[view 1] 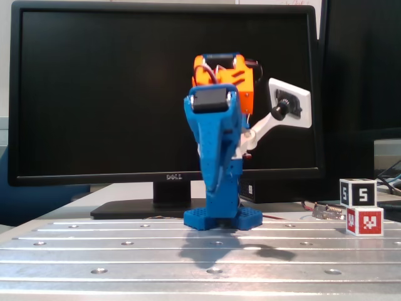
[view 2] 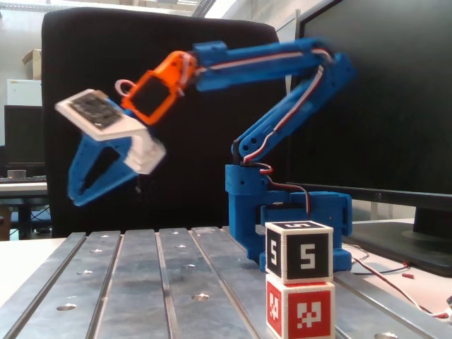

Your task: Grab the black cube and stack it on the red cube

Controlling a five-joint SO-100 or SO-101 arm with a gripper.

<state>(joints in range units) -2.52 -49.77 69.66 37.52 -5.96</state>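
The black cube [view 1: 358, 192] with white 5s rests squarely on top of the red cube [view 1: 364, 221] at the right end of the metal table. In the other fixed view the black cube [view 2: 299, 251] and the red cube [view 2: 300, 310] stand in the foreground. My blue gripper [view 2: 76, 200] hangs in the air, far to the left of the stack and above the table. It is blurred, its fingertips seem to meet, and nothing is between them. Seen head-on, the gripper [view 1: 215, 182] points down toward the camera in front of the arm base.
The grooved metal table [view 1: 125, 251] has screw holes. The blue arm base [view 1: 222, 218] stands at its back edge before a Dell monitor [view 1: 94, 94]. A small metal part [view 1: 328, 212] and wires lie just left of the stack. A black chair back [view 2: 141, 85] is behind the arm.
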